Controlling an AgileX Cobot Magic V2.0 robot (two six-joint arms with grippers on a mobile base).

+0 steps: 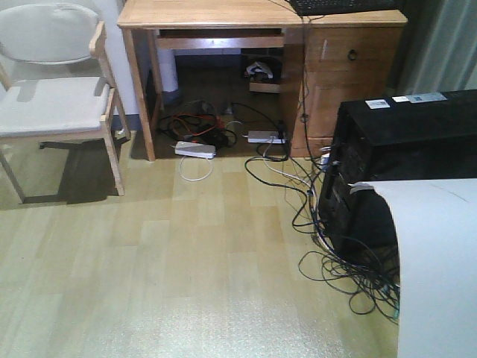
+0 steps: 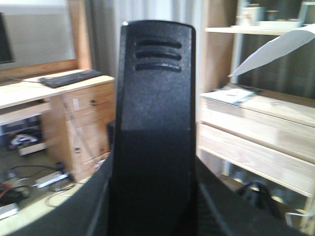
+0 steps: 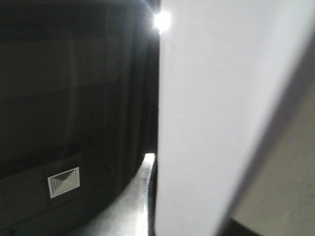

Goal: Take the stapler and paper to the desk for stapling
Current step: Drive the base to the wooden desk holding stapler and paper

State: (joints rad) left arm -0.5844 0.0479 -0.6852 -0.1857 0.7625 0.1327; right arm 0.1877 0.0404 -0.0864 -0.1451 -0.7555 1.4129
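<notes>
Black stapler point(image 2: 153, 123) clamped upright in L gripper point(image 2: 152, 216), ribbed end up; R gripper point(image 3: 157, 216) pinches white paper point(image 3: 211, 118) edge-on, sheet bowed, mid-air, well apart from desk point(image 1: 216, 15).

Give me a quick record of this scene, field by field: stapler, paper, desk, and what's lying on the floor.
stapler: black, upright, filling the left wrist view
paper: white sheet, curved, close to the front camera at lower right
desk: far side of the floor, keyboard on top
chair: left of desk
floor: tangled cables, white power strips under the desk
</notes>
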